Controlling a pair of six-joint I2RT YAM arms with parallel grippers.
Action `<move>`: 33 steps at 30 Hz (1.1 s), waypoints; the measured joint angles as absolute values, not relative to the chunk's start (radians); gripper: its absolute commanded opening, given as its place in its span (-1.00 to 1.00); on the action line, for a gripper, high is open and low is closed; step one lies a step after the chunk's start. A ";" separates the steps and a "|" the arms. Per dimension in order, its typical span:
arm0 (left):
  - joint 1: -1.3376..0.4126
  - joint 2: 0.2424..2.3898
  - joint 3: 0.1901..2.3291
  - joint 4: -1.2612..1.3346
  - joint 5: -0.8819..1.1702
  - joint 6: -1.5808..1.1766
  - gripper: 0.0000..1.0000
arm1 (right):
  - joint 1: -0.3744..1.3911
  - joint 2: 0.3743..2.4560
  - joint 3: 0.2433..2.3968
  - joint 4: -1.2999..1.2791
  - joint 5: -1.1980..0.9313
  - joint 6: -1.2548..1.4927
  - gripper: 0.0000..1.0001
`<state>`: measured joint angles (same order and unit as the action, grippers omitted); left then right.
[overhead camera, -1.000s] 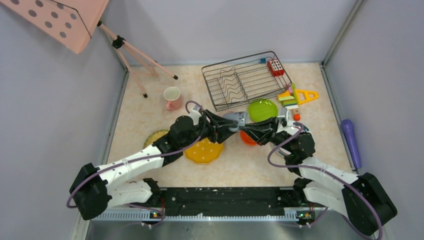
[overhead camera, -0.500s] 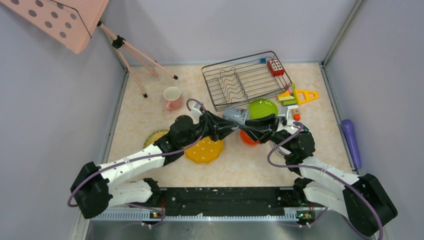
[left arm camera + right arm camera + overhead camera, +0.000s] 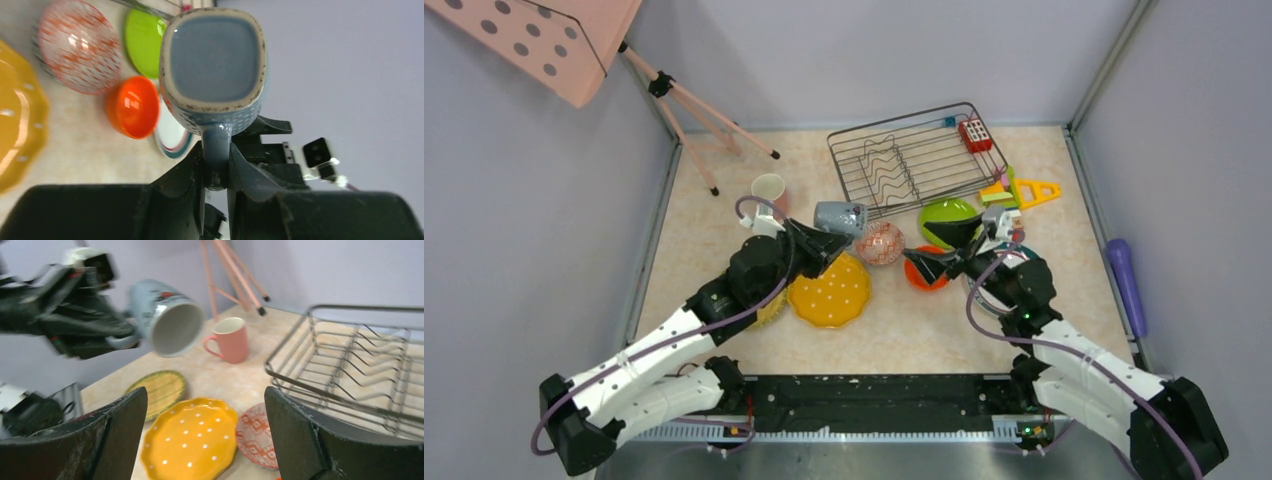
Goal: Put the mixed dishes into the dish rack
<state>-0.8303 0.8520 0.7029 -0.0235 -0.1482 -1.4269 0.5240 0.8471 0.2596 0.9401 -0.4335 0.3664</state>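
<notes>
We judged the grey ceramic mug stiff, breakable; left jaws pinched its handle near the dark wire dish rack, right jaws wide, empty.

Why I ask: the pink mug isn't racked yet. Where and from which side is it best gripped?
Probably the rim of the pink mug, from above: it stands upright with its mouth open, so one finger can slip inside the wall, on the side away from the handle.
</notes>
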 measured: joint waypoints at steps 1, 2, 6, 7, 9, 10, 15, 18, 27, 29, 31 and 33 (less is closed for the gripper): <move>-0.830 0.846 0.722 -0.068 -0.176 -1.391 -1.00 | 0.524 0.843 0.277 0.884 -0.400 0.362 0.71; -0.830 0.840 0.748 -0.123 -0.213 -1.348 -1.00 | 0.524 0.844 0.304 0.817 -0.361 0.360 0.71; -0.830 0.812 0.819 -0.271 -0.351 -1.206 -1.00 | 0.525 0.916 0.508 0.523 -0.194 0.353 0.69; -0.830 0.806 0.833 -0.302 -0.384 -1.174 -1.00 | 0.525 0.948 0.565 0.465 -0.163 0.350 0.67; -0.828 0.795 0.853 -0.355 -0.453 -1.103 -1.00 | 0.525 1.021 0.671 0.369 -0.125 0.340 0.66; -0.827 0.790 0.858 -0.374 -0.481 -1.074 -1.00 | 0.525 1.063 0.718 0.329 -0.116 0.334 0.65; -0.827 0.770 0.861 -0.459 -0.599 -0.938 -1.00 | 0.527 1.301 0.936 0.136 -0.108 0.270 0.65; -0.827 0.756 0.861 -0.495 -0.646 -0.865 -1.00 | 0.537 1.432 1.052 0.040 -0.114 0.221 0.65; -0.827 0.731 0.864 -0.578 -0.730 -0.780 -1.00 | 0.641 1.764 1.365 -0.076 -0.095 0.131 0.53; -0.827 0.727 0.867 -0.599 -0.737 -0.773 -1.00 | 0.661 1.834 1.424 -0.081 -0.083 0.122 0.45; -0.827 0.726 0.871 -0.618 -0.746 -0.767 -1.00 | 0.672 1.897 1.468 -0.080 -0.070 0.117 0.33; -0.827 0.719 0.875 -0.638 -0.753 -0.764 -1.00 | 0.678 1.955 1.504 -0.088 -0.058 0.113 0.20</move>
<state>-0.8268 0.7193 0.8745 -0.6376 -0.7528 -0.7635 0.6777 1.9553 1.5040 -0.0879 -0.0578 0.1135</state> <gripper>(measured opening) 0.227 0.681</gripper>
